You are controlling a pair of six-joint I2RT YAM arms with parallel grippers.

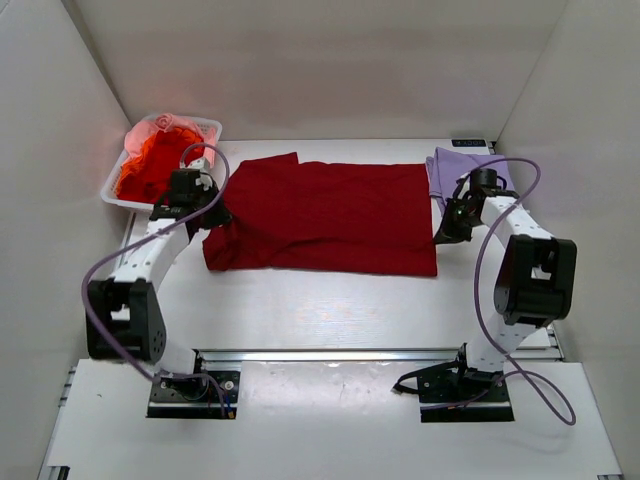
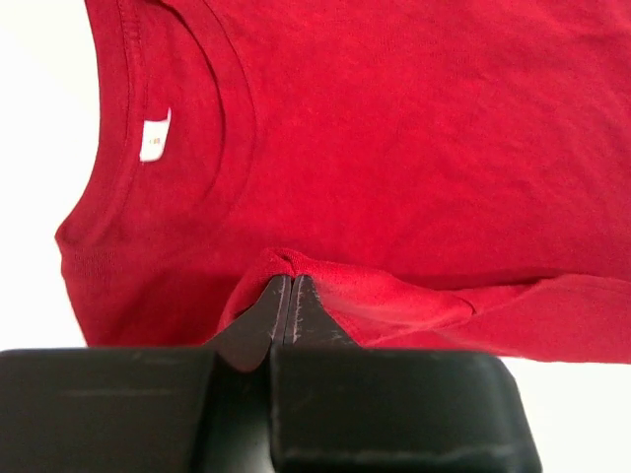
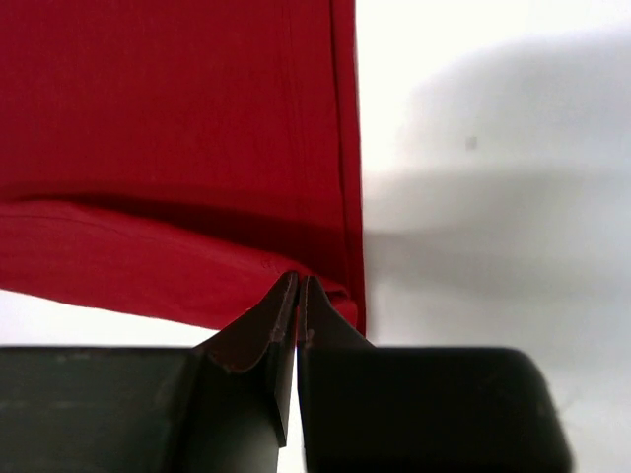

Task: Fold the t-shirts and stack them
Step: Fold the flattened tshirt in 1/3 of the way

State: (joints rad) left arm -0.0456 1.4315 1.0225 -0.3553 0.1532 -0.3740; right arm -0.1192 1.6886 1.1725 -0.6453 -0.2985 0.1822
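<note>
A large dark red t-shirt [image 1: 325, 215] lies spread across the middle of the table. My left gripper [image 1: 215, 216] is shut on its left edge near the collar; the left wrist view shows the fold of cloth [image 2: 375, 296] pinched at the fingertips. My right gripper [image 1: 441, 237] is shut on the shirt's right hem corner, seen as red cloth [image 3: 197, 266] in the right wrist view. A pale lavender t-shirt [image 1: 452, 168] lies folded at the back right. Orange-red and pink shirts [image 1: 152, 160] fill the basket.
A white plastic basket [image 1: 113, 192] stands at the back left corner, close to my left arm. White walls enclose the table on three sides. Purple cables loop off both arms.
</note>
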